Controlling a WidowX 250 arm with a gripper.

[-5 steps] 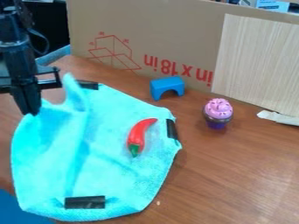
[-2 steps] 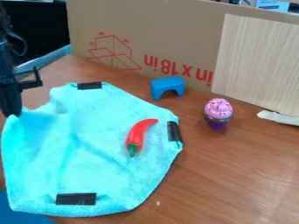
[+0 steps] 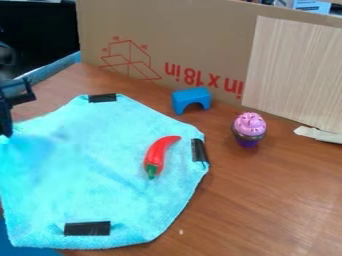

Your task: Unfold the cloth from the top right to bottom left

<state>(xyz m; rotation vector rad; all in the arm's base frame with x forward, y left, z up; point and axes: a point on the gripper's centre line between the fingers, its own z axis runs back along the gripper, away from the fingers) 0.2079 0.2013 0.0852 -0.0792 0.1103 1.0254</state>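
And here's the black gripper (image 3: 6, 134) at the left edge of the view, clamped on the margin of the turquoise cloth (image 3: 100, 155), which lies spread across the left part of the wooden table (image 3: 267, 200)! The red pepper (image 3: 157, 155) sits right on the fabric, while over to the right, the blue arch block (image 3: 192, 97) and pink-topped cupcake (image 3: 249, 126) stand beyond it.

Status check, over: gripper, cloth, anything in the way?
Gripper at left edge of view, at the cloth's left side. Cloth spread mostly flat, black tape at three edges. Red chili pepper lying on it.
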